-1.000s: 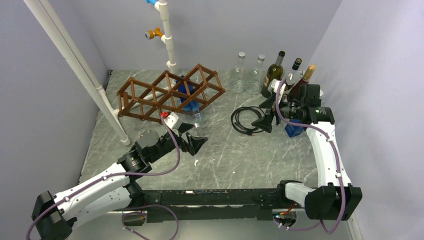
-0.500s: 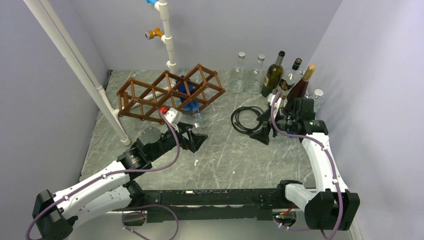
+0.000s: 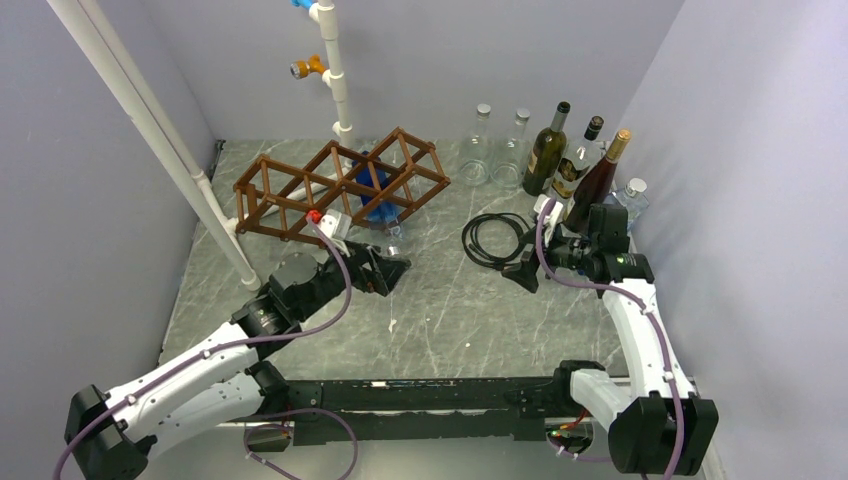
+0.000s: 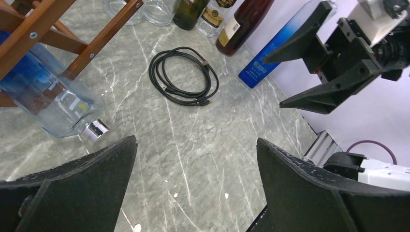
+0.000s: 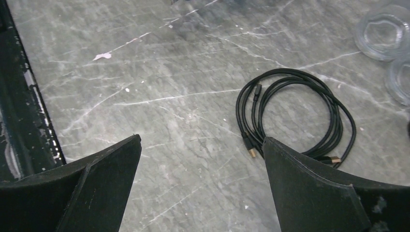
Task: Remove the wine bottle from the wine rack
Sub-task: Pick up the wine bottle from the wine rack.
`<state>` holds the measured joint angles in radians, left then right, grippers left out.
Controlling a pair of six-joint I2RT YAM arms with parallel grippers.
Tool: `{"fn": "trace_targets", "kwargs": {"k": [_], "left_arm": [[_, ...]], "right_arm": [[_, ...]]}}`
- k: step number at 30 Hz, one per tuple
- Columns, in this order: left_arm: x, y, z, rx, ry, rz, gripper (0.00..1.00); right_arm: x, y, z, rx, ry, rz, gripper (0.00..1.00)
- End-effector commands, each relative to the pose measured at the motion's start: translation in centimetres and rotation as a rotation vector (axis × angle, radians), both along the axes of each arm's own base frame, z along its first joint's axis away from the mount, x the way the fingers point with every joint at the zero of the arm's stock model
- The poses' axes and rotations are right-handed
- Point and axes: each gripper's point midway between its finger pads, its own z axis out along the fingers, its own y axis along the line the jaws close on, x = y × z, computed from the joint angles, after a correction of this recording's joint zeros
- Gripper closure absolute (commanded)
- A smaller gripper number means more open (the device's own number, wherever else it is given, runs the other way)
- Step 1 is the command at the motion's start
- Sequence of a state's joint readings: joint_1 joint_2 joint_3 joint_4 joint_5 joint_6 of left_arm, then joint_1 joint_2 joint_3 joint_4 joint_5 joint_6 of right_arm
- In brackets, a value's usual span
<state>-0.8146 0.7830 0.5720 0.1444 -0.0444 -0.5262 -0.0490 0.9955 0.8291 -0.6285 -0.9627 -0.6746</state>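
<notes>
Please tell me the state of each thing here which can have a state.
wine rack: one cell filled.
wine bottle: lying in the rack, capped, neck sticking out.
left pincer: open, empty, near the bottle's cap.
right pincer: open, empty.
black cable: coiled, lying flat.
bottles at the back: upright.

- Plain pale lavender-grey back wall (image 3: 450, 60), left wall (image 3: 70, 250) and right wall (image 3: 760, 200) box in the table.
- Tabletop (image 3: 450, 320): grey-green marble pattern, white veins, a few white flecks.
- Slanted white pipe (image 3: 150, 130) leans along the left wall, foot on the tabletop.
- Upright white pipe (image 3: 335, 90) at the back, with an orange fitting (image 3: 310, 68).
- Black rail (image 3: 420, 395) along the near edge.
- Even, soft light.
</notes>
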Motion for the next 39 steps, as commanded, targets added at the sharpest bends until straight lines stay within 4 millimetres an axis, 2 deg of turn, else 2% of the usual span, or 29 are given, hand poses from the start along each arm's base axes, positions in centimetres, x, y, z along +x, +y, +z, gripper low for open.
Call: {"fn": "trace_targets", "kwargs": {"k": [1,5,10,14,15,21,29,33,39], "left_arm": [[1.1,0.1,1.3,-0.067,0.029,0.049,0.00],[2.2,0.2,0.2,-0.088,0.105,0.101,0.00],[4.5,1.1,-2.4,-0.057,0.257,0.240,0.00],[6.8,3.0,-6.0,0.084,0.394,0.454,0.00],[7.6,3.4,-5.9,0.113,0.394,0.498,0.00],[10.6,4.8,-8.1,0.299,0.412,0.676,0.01],[13.5,4.4,-10.1,0.310,0.357,0.691,0.01],[13.7,4.1,-11.3,0.280,0.343,0.631,0.00],[14.1,3.5,-12.1,0.262,0.323,0.513,0.00]], "right_arm": [[0.7,-0.4,1.3,-0.022,-0.097,-0.026,0.00],[0.6,-0.4,1.4,-0.022,-0.106,-0.026,0.00],[0.6,-0.4,1.3,-0.027,-0.110,-0.029,0.00],[0.7,-0.5,1.1,-0.028,-0.105,-0.029,0.00],[0.7,-0.4,1.0,-0.027,-0.103,-0.028,0.00],[0.9,-0.5,0.5,-0.029,-0.087,-0.031,0.00],[1.1,-0.6,0.0,-0.032,-0.072,-0.037,0.00],[1.1,-0.6,-0.1,-0.032,-0.069,-0.037,0.00],[1.2,-0.6,-0.4,-0.032,-0.059,-0.036,0.00]]}}
